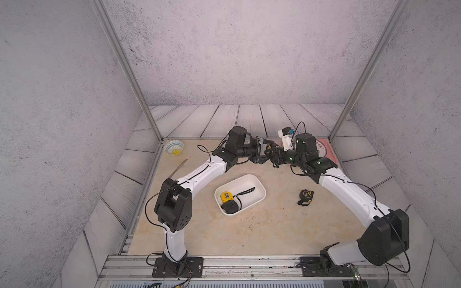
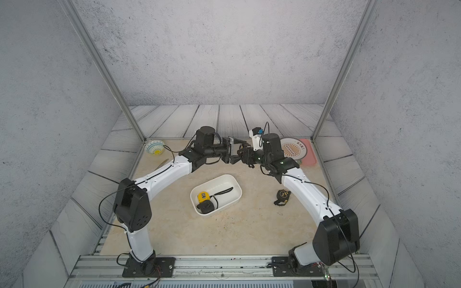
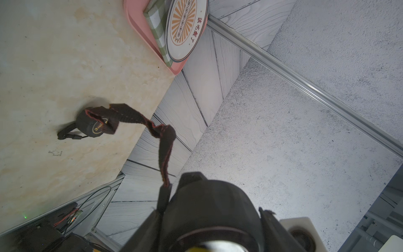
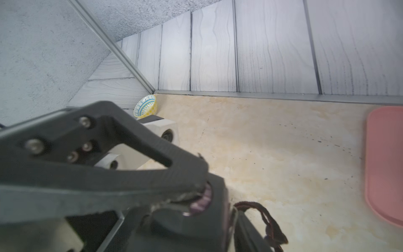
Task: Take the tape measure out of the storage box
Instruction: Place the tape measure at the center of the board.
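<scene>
While tape measure [image 3: 207, 203] hangs between both jaws (strap [image 3: 166, 139] dangling) | left jaws clamp it | right jaws: unclear

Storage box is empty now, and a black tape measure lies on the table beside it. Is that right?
Not empty: both top views show a yellow tape measure with a black strap inside the storage box. The black tape measure does lie on the table beside it.
</scene>
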You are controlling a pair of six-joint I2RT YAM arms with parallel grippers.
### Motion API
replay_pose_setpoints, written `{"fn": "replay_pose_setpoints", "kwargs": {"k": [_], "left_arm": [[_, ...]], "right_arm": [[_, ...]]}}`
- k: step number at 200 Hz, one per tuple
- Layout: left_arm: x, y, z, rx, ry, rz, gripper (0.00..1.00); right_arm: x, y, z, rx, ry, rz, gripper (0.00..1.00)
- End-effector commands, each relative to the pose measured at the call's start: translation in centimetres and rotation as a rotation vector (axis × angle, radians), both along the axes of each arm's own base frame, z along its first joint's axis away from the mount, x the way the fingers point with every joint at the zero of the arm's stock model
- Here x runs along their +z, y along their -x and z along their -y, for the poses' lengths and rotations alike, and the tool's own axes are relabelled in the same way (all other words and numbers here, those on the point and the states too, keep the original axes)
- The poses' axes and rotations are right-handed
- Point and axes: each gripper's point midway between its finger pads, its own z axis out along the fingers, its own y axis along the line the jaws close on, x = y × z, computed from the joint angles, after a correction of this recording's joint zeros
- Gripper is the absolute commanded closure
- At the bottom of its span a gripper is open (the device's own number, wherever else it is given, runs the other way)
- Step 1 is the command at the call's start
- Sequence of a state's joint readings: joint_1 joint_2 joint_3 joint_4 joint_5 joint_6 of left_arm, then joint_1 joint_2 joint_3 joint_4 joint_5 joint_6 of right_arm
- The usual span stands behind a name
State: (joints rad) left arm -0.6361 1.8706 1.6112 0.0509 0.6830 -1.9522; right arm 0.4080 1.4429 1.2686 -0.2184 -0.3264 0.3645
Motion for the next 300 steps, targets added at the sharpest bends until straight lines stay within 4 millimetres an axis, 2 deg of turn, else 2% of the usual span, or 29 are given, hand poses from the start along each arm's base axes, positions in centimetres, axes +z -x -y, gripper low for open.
{"fn": "replay_pose_setpoints", "kwargs": {"k": [1,14,28,35,50,58,69,81,97,116,145,174,198,221,238,267,300], "left_arm": [[2.7,0.7,0.5,-0.036,0.070,0.060,1.00],[3.0,0.8,0.6,-0.042,0.075,0.069,1.00],[3.1,0.7,0.8,-0.049,0.077,0.080,1.00],[3.1,0.7,0.9,-0.054,0.080,0.090,1.00],[3.7,0.5,1.3,-0.077,0.090,0.130,1.00],[3.8,0.5,1.4,-0.088,0.090,0.145,0.83],[3.6,0.5,1.5,-0.102,0.077,0.150,0.71],[3.3,0.6,1.5,-0.115,0.070,0.158,0.51],[2.6,0.7,1.4,-0.130,0.057,0.170,0.42],[1.6,0.7,1.1,-0.160,0.025,0.189,0.38],[-0.9,0.6,-0.6,-0.187,-0.088,0.195,0.31],[-3.6,1.0,-1.8,-0.197,-0.145,0.168,0.23],[-5.6,1.3,-2.3,-0.214,-0.171,0.145,0.18],[-6.7,1.2,-2.8,-0.229,-0.197,0.149,0.14],[-7.4,1.0,-4.1,-0.240,-0.265,0.170,0.12],[-9.1,1.2,-7.3,-0.320,-0.499,0.254,0.12],[-11.4,1.9,-11.3,-0.468,-0.804,0.323,0.13]], "right_arm": [[1.0,-0.7,-0.4,-0.003,-0.005,0.033,0.55],[1.0,-0.7,-0.5,-0.001,-0.006,0.032,0.66],[1.0,-0.7,-0.6,0.000,-0.002,0.030,0.86],[1.0,-0.7,-0.5,-0.004,0.001,0.030,1.00],[1.0,-0.7,-0.3,-0.010,0.012,0.029,1.00],[1.0,-0.7,-0.2,-0.016,0.013,0.031,1.00],[1.0,-0.7,0.1,-0.032,0.022,0.029,1.00],[1.1,-0.8,0.6,-0.061,0.027,0.031,1.00],[1.2,-0.9,1.5,-0.120,0.020,0.039,1.00],[0.8,-0.8,2.9,-0.162,-0.031,0.007,1.00],[-0.4,-0.5,5.2,-0.226,-0.050,-0.041,1.00],[-2.9,-0.9,9.0,-0.335,-0.154,-0.143,1.00],[-4.3,-1.0,10.8,-0.376,-0.163,-0.183,1.00],[-5.4,-1.2,11.2,-0.375,-0.164,-0.223,1.00],[-6.4,-1.3,10.5,-0.349,-0.187,-0.270,1.00],[-8.7,-1.9,9.2,-0.303,-0.236,-0.376,1.00],[-12.5,-2.4,9.2,-0.322,-0.251,-0.509,1.00]]}}
